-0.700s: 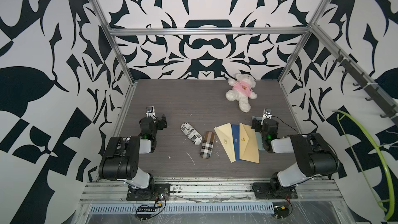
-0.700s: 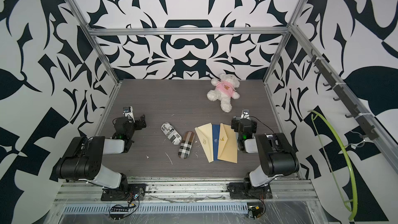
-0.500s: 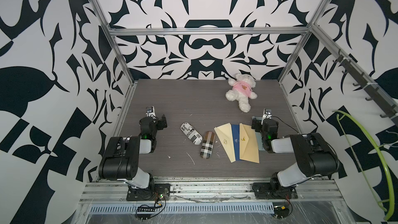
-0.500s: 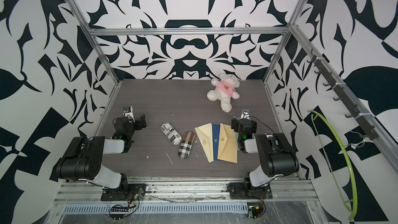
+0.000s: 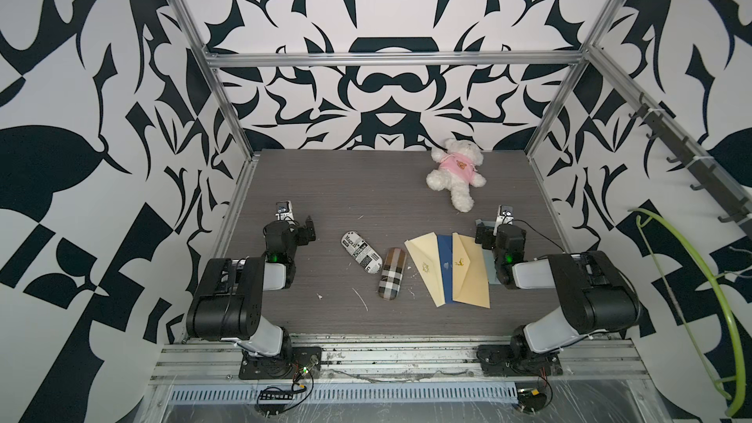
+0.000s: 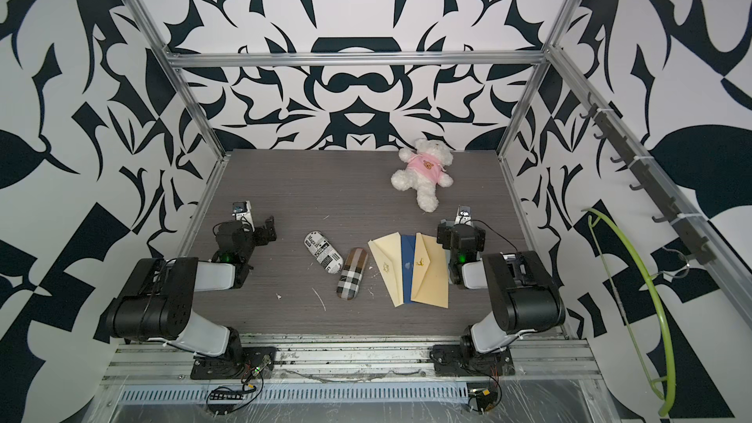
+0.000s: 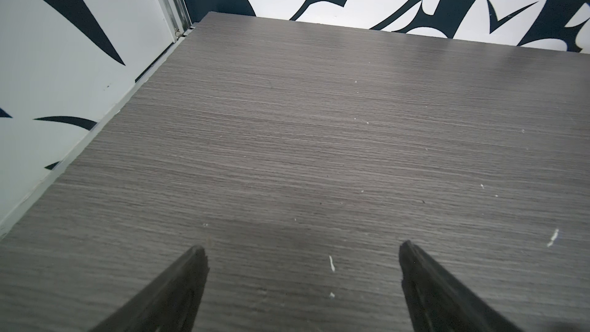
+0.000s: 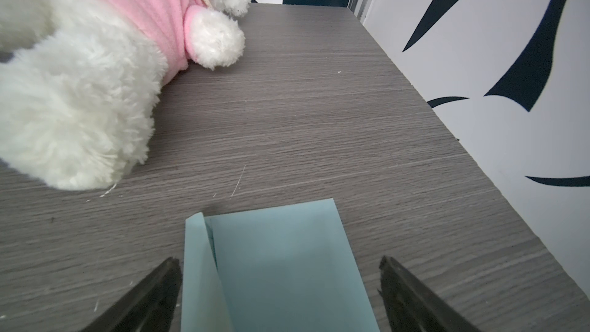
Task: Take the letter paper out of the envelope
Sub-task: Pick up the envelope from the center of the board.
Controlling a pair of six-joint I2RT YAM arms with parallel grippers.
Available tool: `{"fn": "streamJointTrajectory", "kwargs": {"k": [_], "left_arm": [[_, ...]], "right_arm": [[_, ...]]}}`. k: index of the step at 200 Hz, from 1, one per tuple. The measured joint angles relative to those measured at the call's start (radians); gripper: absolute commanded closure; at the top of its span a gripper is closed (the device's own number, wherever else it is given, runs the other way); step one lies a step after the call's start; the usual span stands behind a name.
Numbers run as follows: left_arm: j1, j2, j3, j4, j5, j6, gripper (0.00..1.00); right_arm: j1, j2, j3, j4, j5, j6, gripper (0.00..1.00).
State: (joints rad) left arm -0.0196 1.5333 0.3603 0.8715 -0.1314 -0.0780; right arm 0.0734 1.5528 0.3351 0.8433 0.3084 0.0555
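My right gripper point(image 8: 278, 259) stands wide open, holding nothing, astride the pale blue envelope. The envelope lies flat at the table's point(image 5: 366, 197) right side, along the tan envelope's point(image 5: 468, 274) right edge. Its long axis runs near-to-far, with the fold on its left. My left gripper point(image 7: 301, 245) is also open and holds nothing.

Two dark fingers point(image 8: 150, 298) stand wide apart with nothing gripped. Between them a pale blue envelope point(image 8: 287, 266) lies on the grey wood-grain counter point(image 8: 319, 106), reaching out past the tips; its folded edge beside one finger lifts slightly. Ahead of the fingers, off to that same side, lies a white plush toy point(image 8: 73, 106) in a pink top point(image 8: 134, 11), apart from the envelope. A black-and-white patterned wall point(image 8: 479, 43) borders the counter on the opposite side.
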Motion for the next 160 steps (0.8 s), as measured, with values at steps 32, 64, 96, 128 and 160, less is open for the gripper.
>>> {"fn": "streamJointTrajectory", "kwargs": {"k": [32, 64, 96, 128, 160], "left_arm": [[0.0, 0.0, 0.0, 0.0, 0.0, 0.0, 0.01], [0.0, -0.063, 0.056, -0.143, 0.005, 0.0, 0.01], [-0.002, -0.199, 0.15, -0.268, -0.023, -0.011, 0.01], [-0.035, -0.272, 0.345, -0.424, -0.088, -0.021, 0.01], [-0.079, -0.238, 0.774, -0.79, -0.176, -0.196, 0.01]], "right_arm": [[0.0, 0.0, 0.0, 0.0, 0.0, -0.001, 0.01], [0.0, -0.053, 0.105, -0.229, 0.005, -0.005, 0.01], [0.003, -0.124, 0.379, -0.462, 0.023, 0.012, 0.01], [0.03, -0.164, 0.687, -0.687, 0.083, 0.047, 0.01], [0.032, -0.164, 1.041, -0.983, 0.031, 0.204, 0.01]]}}
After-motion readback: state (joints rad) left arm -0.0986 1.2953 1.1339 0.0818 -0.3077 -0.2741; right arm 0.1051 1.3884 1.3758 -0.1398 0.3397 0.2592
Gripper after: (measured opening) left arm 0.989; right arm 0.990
